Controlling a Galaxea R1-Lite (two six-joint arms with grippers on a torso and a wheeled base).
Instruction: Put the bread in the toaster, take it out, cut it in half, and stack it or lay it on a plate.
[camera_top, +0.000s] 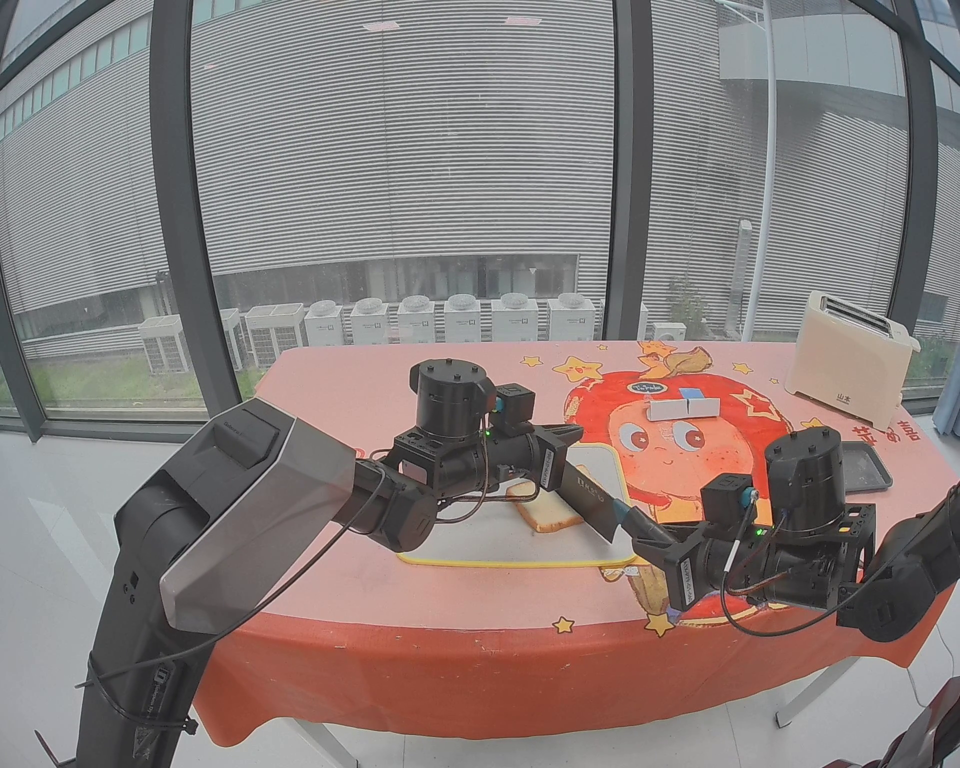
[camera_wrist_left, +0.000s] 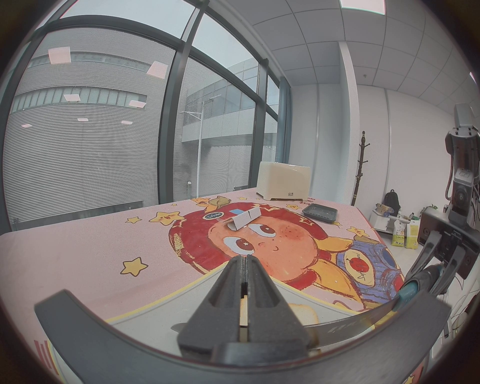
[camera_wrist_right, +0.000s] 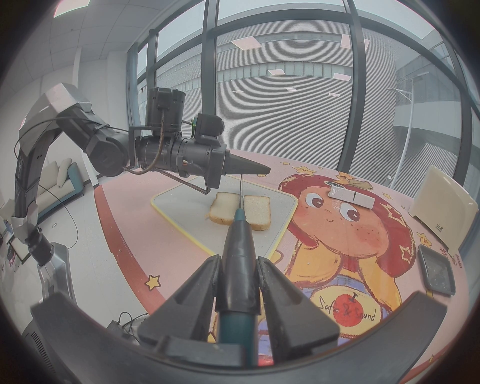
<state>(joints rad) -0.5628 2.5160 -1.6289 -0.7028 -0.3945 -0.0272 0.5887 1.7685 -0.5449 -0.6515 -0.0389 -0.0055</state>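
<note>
Crossing the bread (camera_top: 545, 516) mid-slice at frame centre, the knife (camera_top: 592, 497) runs up-left from the right gripper (camera_top: 662, 550) clamping it; left gripper (camera_top: 572, 438) closed.

— Where are we working?
— We take it for an office-building room set up as a robot lab. Tall glass window walls (camera_top: 400, 150) run along the far side, with ground-level air-conditioning units (camera_top: 420, 320) outside.
— And indoors?
— We see a tiled ceiling (camera_wrist_left: 320, 40), a coat stand (camera_wrist_left: 361, 165) and backpack (camera_wrist_left: 391, 200) on the right, a sofa (camera_wrist_right: 56, 177) on the left, and a toaster (camera_top: 850, 355) on a cloth-covered table (camera_top: 330, 400).
</note>
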